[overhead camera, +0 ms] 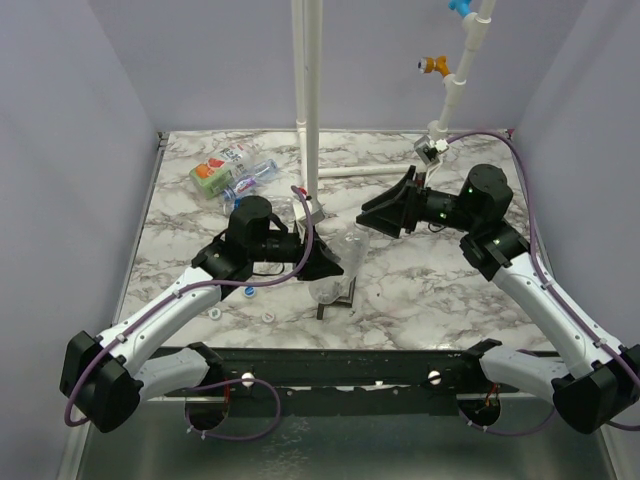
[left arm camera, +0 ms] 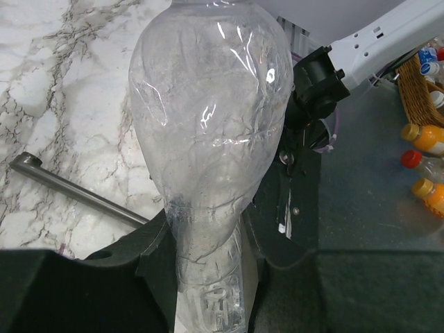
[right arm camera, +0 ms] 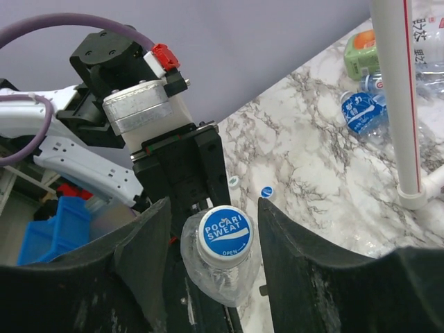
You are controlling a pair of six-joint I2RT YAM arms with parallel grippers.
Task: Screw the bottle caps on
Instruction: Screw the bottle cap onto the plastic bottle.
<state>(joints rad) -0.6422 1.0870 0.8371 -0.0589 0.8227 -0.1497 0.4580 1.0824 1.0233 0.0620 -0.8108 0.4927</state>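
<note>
My left gripper (overhead camera: 322, 263) is shut on a clear, crumpled, label-less bottle (overhead camera: 348, 252) and holds it above the table. In the left wrist view the fingers (left arm camera: 132, 270) clamp the bottle (left arm camera: 211, 132) low on its body. A blue cap (right arm camera: 224, 233) sits on the bottle's neck. My right gripper (right arm camera: 211, 232) is open, with a finger on either side of the cap and a gap on both sides. In the top view the right gripper (overhead camera: 385, 213) faces the bottle. Loose caps lie on the table: a white one (right arm camera: 234, 182), a blue one (right arm camera: 266, 191) and more near the front (overhead camera: 270, 318).
Other bottles lie at the back left, a blue-labelled one (right arm camera: 361, 111) and a green and orange one (overhead camera: 210, 175). A tall white pipe (overhead camera: 305, 100) stands behind the held bottle. A black T-shaped tool (left arm camera: 76, 189) lies under it. A basket of bottles (left arm camera: 423, 90) stands off the table, with orange bottles beside it.
</note>
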